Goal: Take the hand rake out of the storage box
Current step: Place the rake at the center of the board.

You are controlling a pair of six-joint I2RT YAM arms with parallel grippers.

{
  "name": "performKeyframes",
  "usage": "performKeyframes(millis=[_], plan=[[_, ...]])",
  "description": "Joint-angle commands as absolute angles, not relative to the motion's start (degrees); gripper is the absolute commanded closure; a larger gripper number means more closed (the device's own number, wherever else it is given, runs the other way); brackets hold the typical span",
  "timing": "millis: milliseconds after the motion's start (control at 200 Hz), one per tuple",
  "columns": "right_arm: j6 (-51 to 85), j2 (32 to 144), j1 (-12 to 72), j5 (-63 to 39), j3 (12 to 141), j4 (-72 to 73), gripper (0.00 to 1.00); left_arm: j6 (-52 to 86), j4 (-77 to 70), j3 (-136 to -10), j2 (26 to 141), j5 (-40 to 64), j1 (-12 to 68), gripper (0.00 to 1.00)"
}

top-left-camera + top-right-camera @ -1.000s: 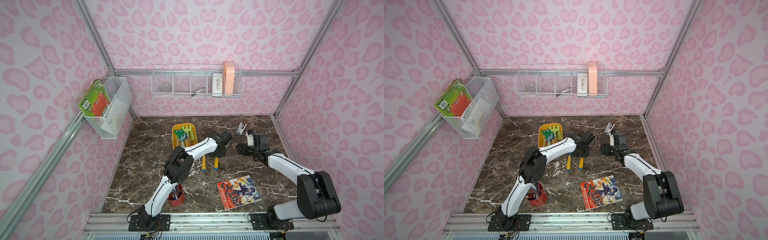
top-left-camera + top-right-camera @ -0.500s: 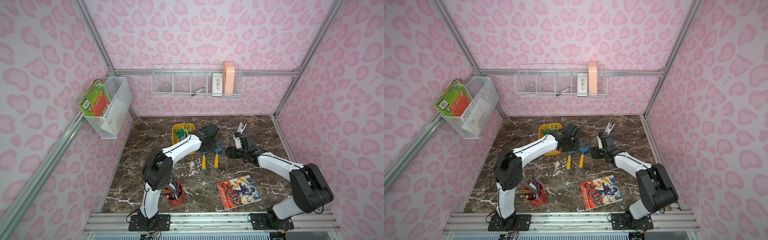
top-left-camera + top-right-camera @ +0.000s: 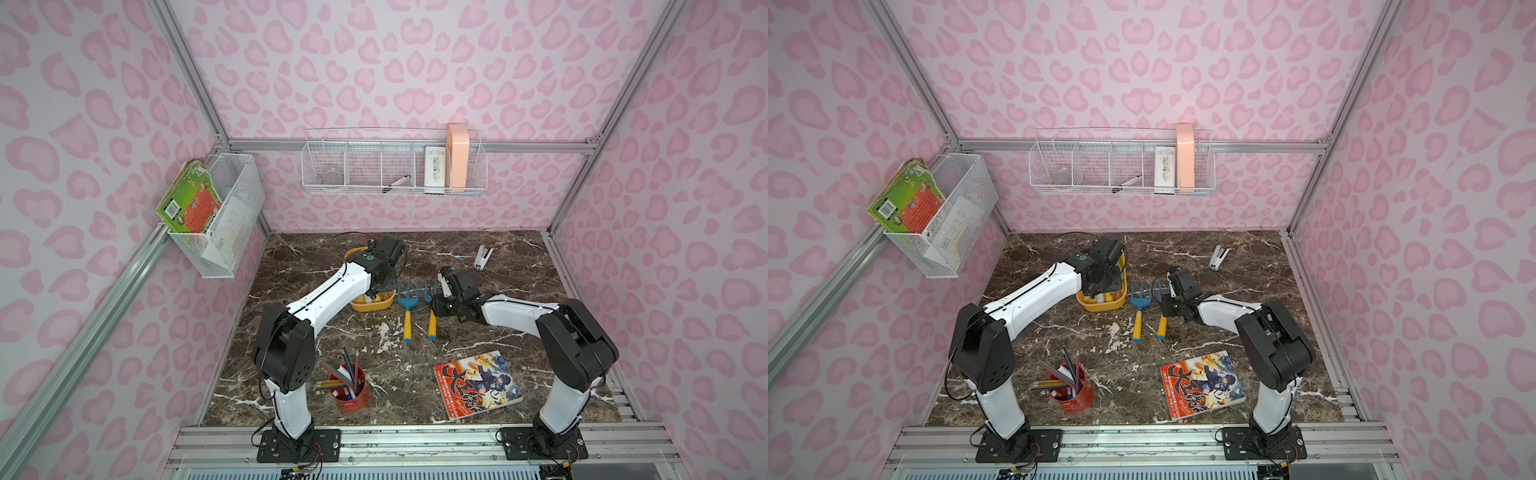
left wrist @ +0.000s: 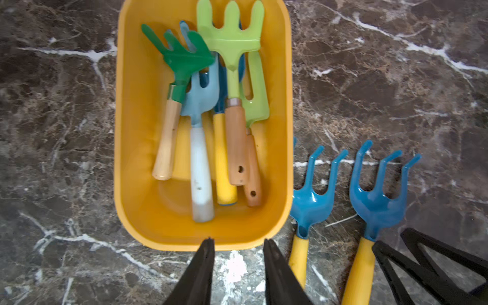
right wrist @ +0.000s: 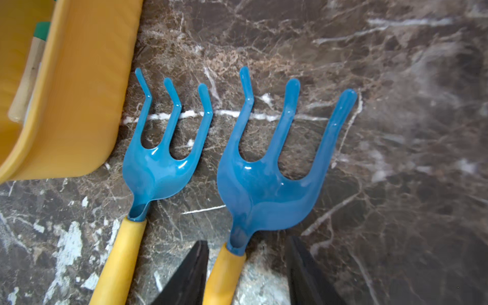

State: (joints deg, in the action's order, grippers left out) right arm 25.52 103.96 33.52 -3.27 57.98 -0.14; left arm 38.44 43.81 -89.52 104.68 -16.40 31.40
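Storage box sits on the worktop w/ several tools piled inside, handles overlapping: light-green rake on top, dark-green rake beside it, others underneath. Two more are already out, side by side on the worktop: inner blue rake just beside the box wall, outer blue rake next to it. Left gripper hangs over the box's end wall, jaws apart, nothing btwn them. Right gripper straddles the outer blue rake's yellow handle, jaws apart, not clamped; the handle sits nearer one finger. Risks, imo: if the left gripper goes into the pile it'd prob. pinch two handles at once, or tines would hook a neighbour & drag it, or the light-looking box, along. The off-centre right gripper, closing, could shove or roll the round handle into the inner blue rake. The grippers are also near each other, so a clash is poss.
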Motion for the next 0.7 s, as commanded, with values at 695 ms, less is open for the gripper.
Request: performKeyframes(millis=[695], plan=[[27.4, 104.3, 36.4, -3.5, 55.2, 0.2, 0.74, 36.3, 43.9, -87.6, 101.8, -19.0, 27.0, 0.64]])
